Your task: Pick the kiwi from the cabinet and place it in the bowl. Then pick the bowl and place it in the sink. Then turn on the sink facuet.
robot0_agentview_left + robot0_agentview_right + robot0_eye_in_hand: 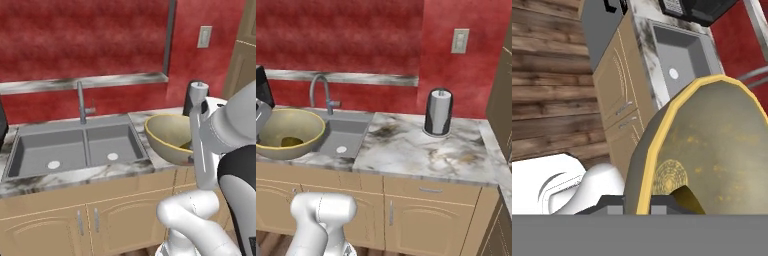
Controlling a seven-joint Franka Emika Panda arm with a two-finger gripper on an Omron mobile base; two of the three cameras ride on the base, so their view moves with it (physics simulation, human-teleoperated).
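The dull yellow-olive bowl point(167, 135) point(291, 125) point(722, 140) hangs tilted over the counter at the right end of the grey double-basin sink point(65, 150) point(348, 132) point(682, 55). My gripper point(637, 204) is shut on the bowl's near rim, one dark fingertip on each side of the wall. The small olive kiwi point(291, 142) point(687, 200) lies inside the bowl, low against the wall by my fingers. Behind the basins rises the thin grey sink faucet point(81, 102) point(318, 87), its side lever pointing right. The cabinet is below the sink.
A paper towel roll on a dark holder point(438, 112) point(195, 95) stands on the marbled counter point(421, 150) right of the sink. A dark appliance point(262, 85) point(712, 10) sits left of the sink. Tan cupboard doors point(100, 220) run below. A brown wood panel point(503, 100) bounds the far right.
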